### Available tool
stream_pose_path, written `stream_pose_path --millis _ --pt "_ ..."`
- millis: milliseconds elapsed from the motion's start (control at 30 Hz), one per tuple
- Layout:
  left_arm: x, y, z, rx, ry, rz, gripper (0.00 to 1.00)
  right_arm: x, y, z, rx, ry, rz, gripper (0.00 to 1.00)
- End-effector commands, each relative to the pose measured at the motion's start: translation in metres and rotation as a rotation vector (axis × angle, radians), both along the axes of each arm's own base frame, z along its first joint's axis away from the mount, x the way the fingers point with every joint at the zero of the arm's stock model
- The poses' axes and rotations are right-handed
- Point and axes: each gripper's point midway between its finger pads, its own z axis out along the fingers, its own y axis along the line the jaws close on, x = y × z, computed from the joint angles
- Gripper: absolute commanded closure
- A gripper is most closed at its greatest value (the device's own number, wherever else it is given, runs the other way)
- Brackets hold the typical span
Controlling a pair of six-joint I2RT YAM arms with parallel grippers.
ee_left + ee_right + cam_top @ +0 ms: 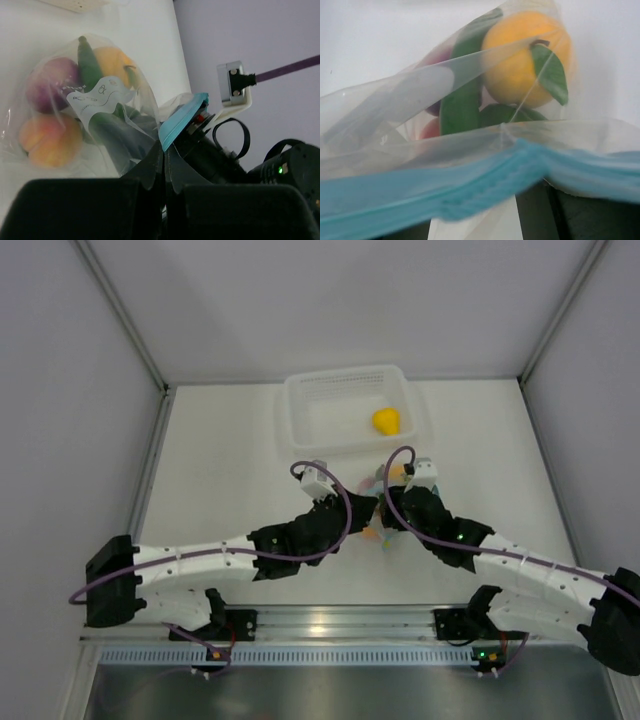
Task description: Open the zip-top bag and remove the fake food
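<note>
The zip-top bag (107, 107) is clear, with a light blue zip strip (182, 120), and hangs between my two grippers in the middle of the table (372, 502). Inside it the fake food shows: a purple piece (50, 85), a peach-orange fruit (50, 142), a slim green chili (89, 62) and a yellow-orange fruit with a green leaf (525, 55). My left gripper (166, 157) is shut on one end of the zip strip. My right gripper (475, 222) stands open, its dark fingers (555, 212) apart, with the blue strip (470, 187) lying across them.
A white mesh basket (300, 400) stands just behind the bag, with a yellow piece (387, 421) in it. Grey walls close the table on the left, right and back. The right arm's wrist and purple cable (280, 72) sit close beside my left gripper.
</note>
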Motion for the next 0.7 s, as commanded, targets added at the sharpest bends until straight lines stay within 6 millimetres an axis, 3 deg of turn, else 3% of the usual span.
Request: stream_pose_path --millis 0,167,233,433,567,667 --pt "-0.002 0.009 0.018 -0.093 -0.003 0.076 1.00 0.001 -0.007 0.010 -0.047 0.019 0.095 0.41" --pt "-0.006 -0.011 0.006 -0.080 0.028 0.033 1.00 -0.002 0.022 0.018 0.041 0.005 0.235 0.42" --pt "-0.008 -0.016 0.004 -0.078 0.037 0.020 1.00 0.007 0.023 0.021 0.046 -0.029 0.203 0.44" --pt "-0.009 -0.020 0.001 -0.069 0.039 0.015 1.00 0.026 0.029 0.006 0.004 -0.022 0.162 0.50" --pt "-0.009 -0.016 0.003 -0.073 0.034 0.024 1.00 0.028 0.034 -0.017 -0.024 0.042 0.154 0.50" --pt "-0.008 -0.010 0.002 -0.067 0.027 0.039 1.00 0.030 0.038 -0.019 -0.005 0.037 0.153 0.62"
